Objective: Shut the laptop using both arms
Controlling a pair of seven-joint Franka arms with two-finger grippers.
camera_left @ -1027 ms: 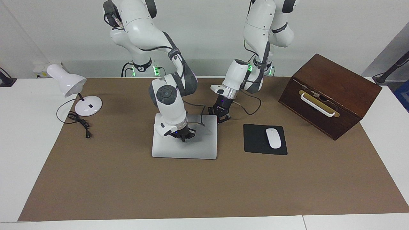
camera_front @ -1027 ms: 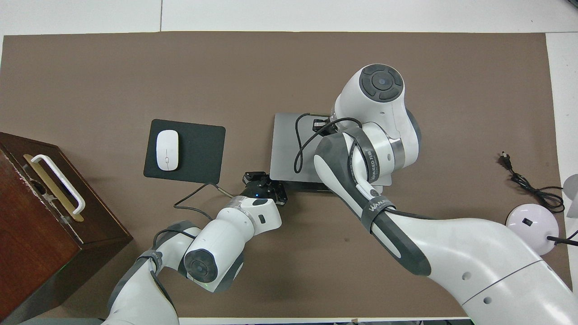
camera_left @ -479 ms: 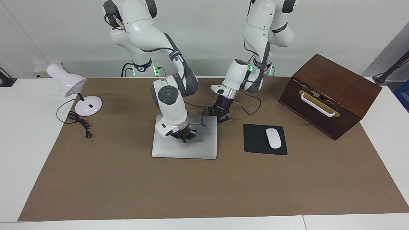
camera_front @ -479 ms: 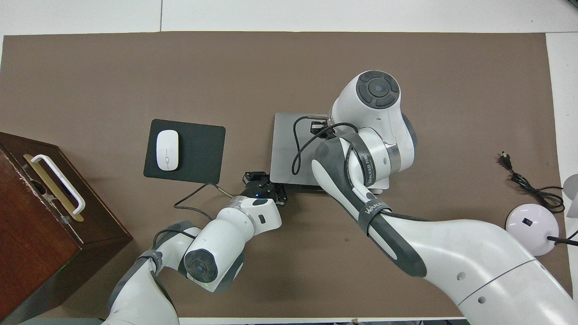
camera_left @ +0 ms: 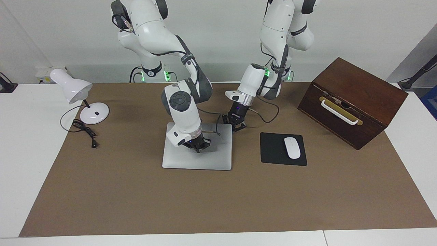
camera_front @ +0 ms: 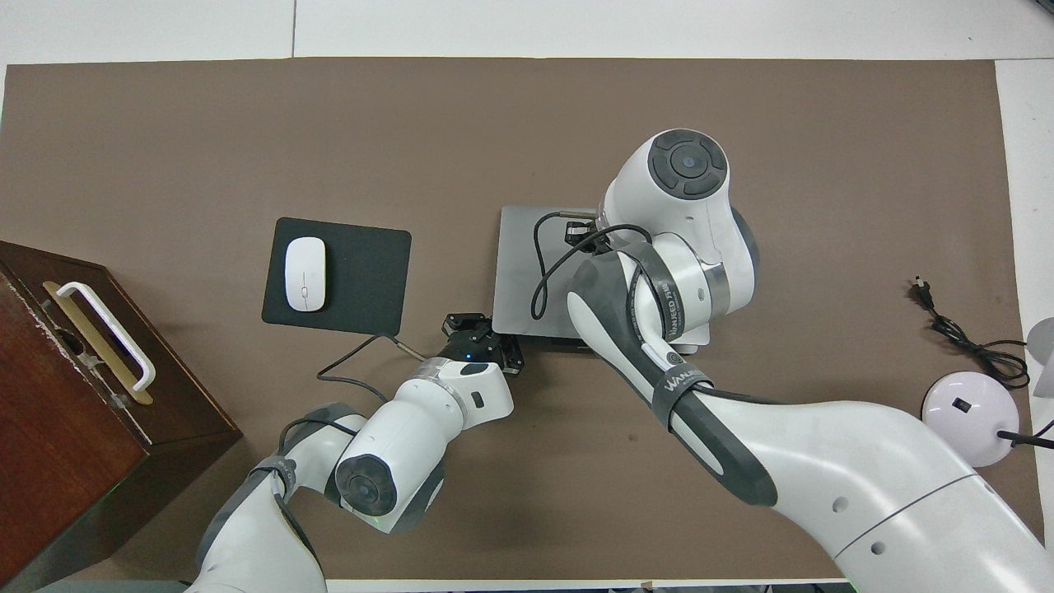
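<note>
Laptop [camera_left: 197, 153] lies flat, lid down, mid-mat, at 9 o'clock of the mouse pad [camera_left: 273, 150] in the facing view. Right gripper [camera_left: 197, 146]: fingertips together, nothing held, tip down on the lid's middle; contact looks likely, not certain. Left gripper [camera_left: 236, 125]: fingers also closed, empty, at the laptop's corner nearest the robots, toward the left arm's end, roughly 1 o'clock from lid centre in the facing view. Whether it touches, can't tell.
</note>
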